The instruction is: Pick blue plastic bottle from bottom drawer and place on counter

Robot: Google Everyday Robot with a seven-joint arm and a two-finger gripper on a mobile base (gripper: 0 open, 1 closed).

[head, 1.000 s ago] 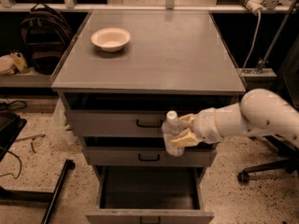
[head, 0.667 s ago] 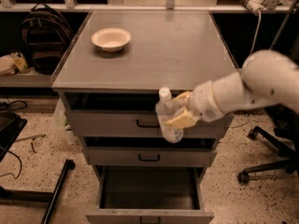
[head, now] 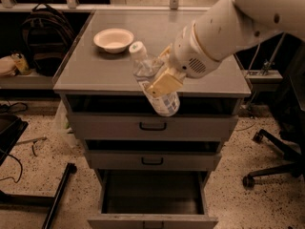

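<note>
The blue plastic bottle [head: 153, 80] is clear with a white cap and a pale bluish label. It is tilted, cap up and to the left, over the front edge of the counter [head: 209, 80]. My gripper [head: 162, 74] is shut on the bottle's middle, with a tan finger [head: 165, 82] across its body. The white arm reaches in from the upper right. The bottom drawer [head: 152, 199] stands pulled open below, its dark interior showing nothing inside.
A white bowl [head: 114, 39] sits at the counter's back left. Two shallower drawers with black handles [head: 152, 126] are slightly open. A dark backpack [head: 45, 37] is at the left, an office chair base [head: 271, 156] at the right, and cables lie on the floor at the left.
My gripper has lifted the bottle from in front of the upper drawers up to counter level and a little leftward. The bottle is now more tilted.
</note>
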